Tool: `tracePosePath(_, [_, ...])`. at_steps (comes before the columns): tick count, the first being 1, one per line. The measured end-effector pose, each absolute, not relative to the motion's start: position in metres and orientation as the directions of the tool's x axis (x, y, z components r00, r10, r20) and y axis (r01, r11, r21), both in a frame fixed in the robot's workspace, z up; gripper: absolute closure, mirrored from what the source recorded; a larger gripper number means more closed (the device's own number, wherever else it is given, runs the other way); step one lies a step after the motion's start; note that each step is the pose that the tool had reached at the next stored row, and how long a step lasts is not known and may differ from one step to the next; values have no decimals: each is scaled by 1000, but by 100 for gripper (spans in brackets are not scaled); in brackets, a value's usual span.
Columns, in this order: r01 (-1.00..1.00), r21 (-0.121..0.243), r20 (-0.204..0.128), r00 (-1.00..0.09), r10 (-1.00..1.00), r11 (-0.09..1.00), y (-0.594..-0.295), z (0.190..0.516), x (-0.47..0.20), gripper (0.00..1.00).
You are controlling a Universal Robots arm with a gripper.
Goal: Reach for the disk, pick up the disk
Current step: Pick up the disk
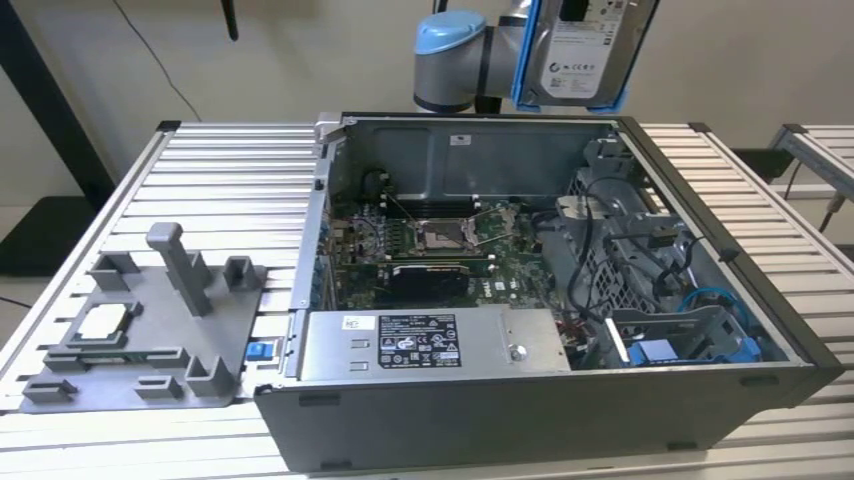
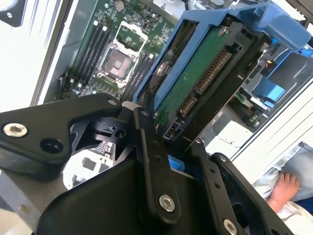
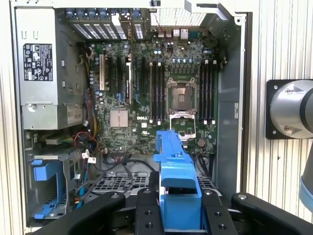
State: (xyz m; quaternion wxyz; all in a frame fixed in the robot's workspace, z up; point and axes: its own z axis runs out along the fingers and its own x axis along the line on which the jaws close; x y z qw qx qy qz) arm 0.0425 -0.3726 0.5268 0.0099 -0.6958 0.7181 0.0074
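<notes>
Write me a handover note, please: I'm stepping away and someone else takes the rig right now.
Gripper: shut on the disk; in both wrist views the black jaws clamp its blue bracket from either side.
Disk: held upright in the air above the back wall of the open computer case, clear of it, in the exterior view. Its green circuit-board side faces the second wrist view.
Done: reach and pick-up; the disk is lifted off everything.
Left: nothing of the pick-up itself.
Also there: grey fixture on the table at the exterior view's left, untouched.
</notes>
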Motion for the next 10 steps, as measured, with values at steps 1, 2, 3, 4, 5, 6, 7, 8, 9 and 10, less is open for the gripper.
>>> tracePosePath(1, [-999,-3,-24,-31,-999,32,-374,527,42,100])
tracePosePath(2, [-999,-3,-25,-31,-999,32,-376,527,42,100])
tracePosePath(3, [-999,-3,-25,-31,-999,32,-378,527,42,100])
tracePosePath(4, [-999,-3,-25,-31,-999,31,-380,527,42,100])
tracePosePath(5, [-999,-3,-25,-31,-999,32,-382,527,42,100])
tracePosePath(6, [-999,-3,-25,-31,-999,32,-384,527,42,100])
tracePosePath(7, [-999,-3,-25,-31,-999,32,-387,527,42,100])
tracePosePath(8, [-999,-3,-25,-31,-999,31,-390,527,42,100])
tracePosePath(9, [-999,-3,-25,-31,-999,32,-393,527,42,100])
tracePosePath(10, [-999,-3,-25,-31,-999,32,-396,527,42,100])
